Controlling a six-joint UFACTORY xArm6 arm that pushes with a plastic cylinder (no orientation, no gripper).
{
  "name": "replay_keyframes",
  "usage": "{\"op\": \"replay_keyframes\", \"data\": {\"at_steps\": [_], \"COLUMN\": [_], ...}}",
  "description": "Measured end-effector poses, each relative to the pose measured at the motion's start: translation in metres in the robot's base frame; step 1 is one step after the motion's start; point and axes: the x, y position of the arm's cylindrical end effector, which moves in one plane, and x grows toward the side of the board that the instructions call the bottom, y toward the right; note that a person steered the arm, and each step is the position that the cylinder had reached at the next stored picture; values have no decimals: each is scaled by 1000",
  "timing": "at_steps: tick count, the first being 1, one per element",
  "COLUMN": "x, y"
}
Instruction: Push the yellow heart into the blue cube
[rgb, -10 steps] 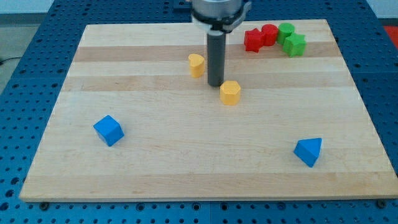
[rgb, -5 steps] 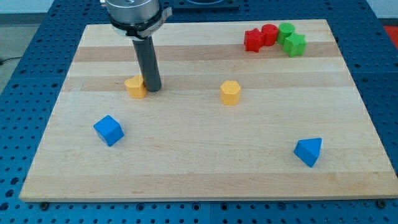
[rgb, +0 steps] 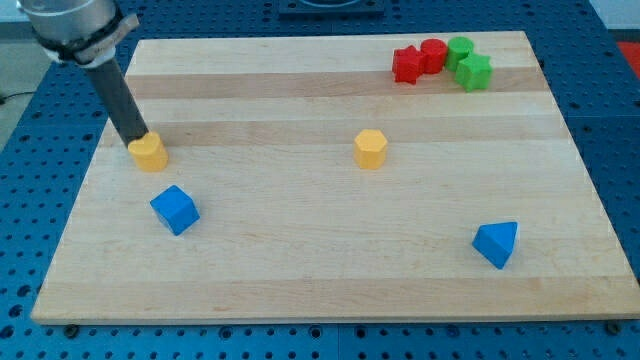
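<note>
The yellow heart (rgb: 149, 152) lies near the board's left edge. The blue cube (rgb: 175, 210) sits just below it and a little to the right, with a small gap between them. My tip (rgb: 131, 142) touches the heart's upper left side, at the view's left. The rod leans up toward the top left corner.
A yellow hexagonal block (rgb: 370, 148) sits mid-board. A blue triangular block (rgb: 496, 243) lies at the lower right. Two red blocks (rgb: 419, 59) and two green blocks (rgb: 467, 61) cluster at the top right. The wooden board (rgb: 330, 270) ends close to the heart's left.
My tip swept left across the board, pushing the yellow heart from the upper middle to the left edge, above the blue cube. The other blocks did not move.
</note>
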Motion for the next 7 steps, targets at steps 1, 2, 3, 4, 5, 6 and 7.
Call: {"op": "replay_keyframes", "data": {"at_steps": [1, 2, 3, 4, 5, 6, 7], "x": [22, 24, 25, 42, 61, 35, -4], "y": [27, 68, 79, 49, 22, 59, 124]}}
